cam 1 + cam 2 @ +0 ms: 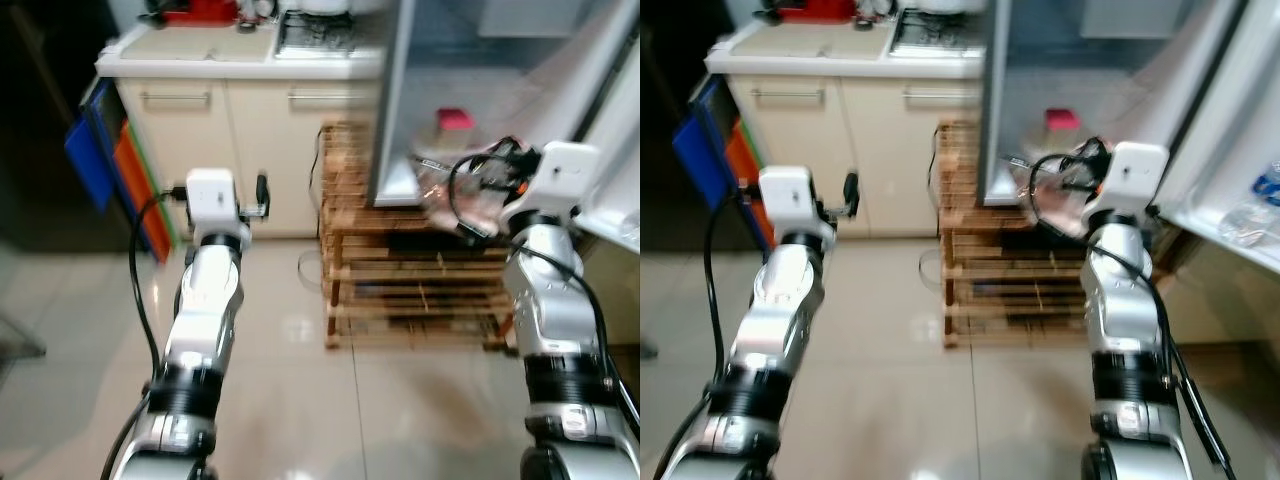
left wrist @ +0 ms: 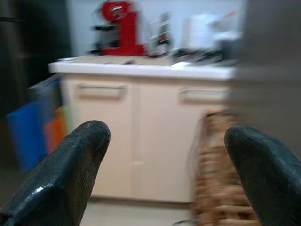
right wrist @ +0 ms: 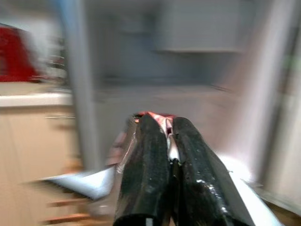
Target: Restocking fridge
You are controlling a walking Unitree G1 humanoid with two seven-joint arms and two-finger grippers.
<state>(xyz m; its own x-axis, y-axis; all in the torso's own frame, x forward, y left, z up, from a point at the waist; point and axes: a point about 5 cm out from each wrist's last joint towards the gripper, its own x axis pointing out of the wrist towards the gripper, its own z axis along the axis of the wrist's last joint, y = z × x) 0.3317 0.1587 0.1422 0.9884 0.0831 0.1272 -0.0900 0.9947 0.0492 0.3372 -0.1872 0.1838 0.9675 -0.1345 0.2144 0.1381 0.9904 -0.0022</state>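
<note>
At open fridge (image 1: 470,90), right tool (image 3: 170,155) clamping clear bag (image 1: 455,195), left tool (image 2: 162,155) wide, empty

No text, label, brand or number can be read anywhere in these views. Motion blur smears every surface. Nothing legible stands on any object.

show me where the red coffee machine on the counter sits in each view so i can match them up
Left eye view: red coffee machine at the top edge, left of centre.
Right eye view: top edge, further left.
Left wrist view: upper left, on the counter.
Right wrist view: red blur at the left edge.
Shared landmark: the cream cabinet doors beneath it.
</note>
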